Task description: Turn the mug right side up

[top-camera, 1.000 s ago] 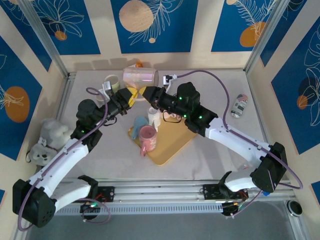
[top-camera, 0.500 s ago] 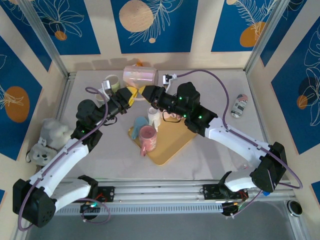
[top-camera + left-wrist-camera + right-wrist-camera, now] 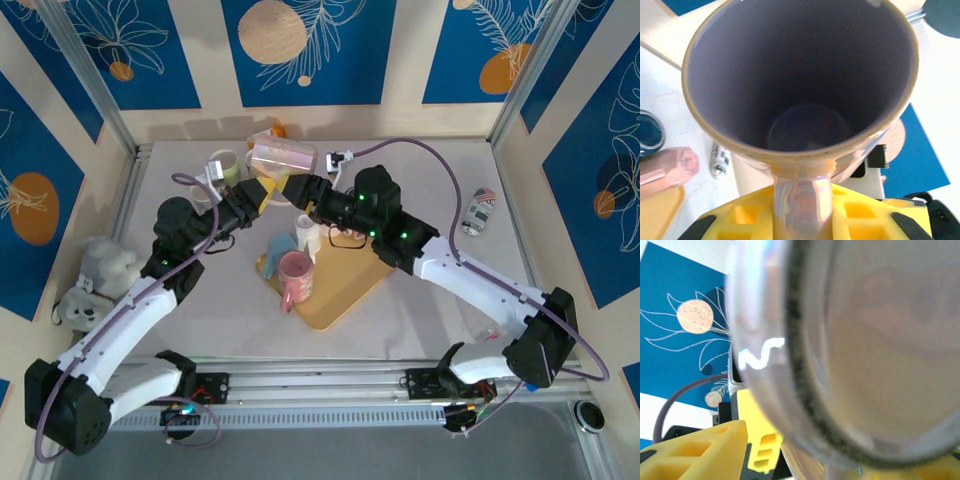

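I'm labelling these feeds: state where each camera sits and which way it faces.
Top external: above and behind the robot, looking down on the table, both arms and the mug.
Left wrist: on the left arm, looking into the mug's mouth; its jaws pinch the handle.
Right wrist: on the right arm, close up to the mug's base; one yellow jaw shows.
Shared: the mug.

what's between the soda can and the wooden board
In the top view, the right arm crosses over that stretch; the table beneath looks bare from the soda can to the wooden board.
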Available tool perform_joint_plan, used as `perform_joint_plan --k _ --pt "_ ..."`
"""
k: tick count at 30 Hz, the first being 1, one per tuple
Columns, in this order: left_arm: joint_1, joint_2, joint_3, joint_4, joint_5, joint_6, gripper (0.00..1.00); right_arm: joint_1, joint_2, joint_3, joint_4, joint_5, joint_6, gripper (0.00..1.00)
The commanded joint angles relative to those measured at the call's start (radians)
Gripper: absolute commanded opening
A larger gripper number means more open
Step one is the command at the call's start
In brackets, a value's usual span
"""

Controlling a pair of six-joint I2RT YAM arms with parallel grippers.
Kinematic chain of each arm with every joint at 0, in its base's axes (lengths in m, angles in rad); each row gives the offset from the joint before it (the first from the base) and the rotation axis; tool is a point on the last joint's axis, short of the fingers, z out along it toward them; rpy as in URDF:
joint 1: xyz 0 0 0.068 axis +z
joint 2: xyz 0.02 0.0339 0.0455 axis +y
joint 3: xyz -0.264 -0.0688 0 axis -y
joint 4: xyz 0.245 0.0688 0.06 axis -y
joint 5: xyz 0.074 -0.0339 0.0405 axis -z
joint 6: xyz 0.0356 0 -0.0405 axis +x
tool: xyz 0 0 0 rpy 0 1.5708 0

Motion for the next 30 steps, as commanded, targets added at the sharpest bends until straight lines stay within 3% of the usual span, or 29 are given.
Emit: perform_joint_plan --k 1,14,23,30 --pt "-0.006 -0.072 0.091 -0.044 -0.031 0.154 0.0 -0.01 -0.087 0.024 -0.129 0.043 -0.089 0.6" --pt "0.006 -0.107 0.244 -0.583 -0.118 0.558 0.0 -0.028 -0.196 0.048 -0.601 0.248 -0.316 0.59" --pt "0.014 -0.061 0.365 -0.951 -0.312 0.842 0.0 -0.043 -0.168 0.033 -0.66 0.259 -0.338 0.58" --pt "0.02 0.019 0.366 -1.011 -0.451 0.968 0.0 -0.054 -0.11 0.073 -0.703 0.253 -0.365 0.58"
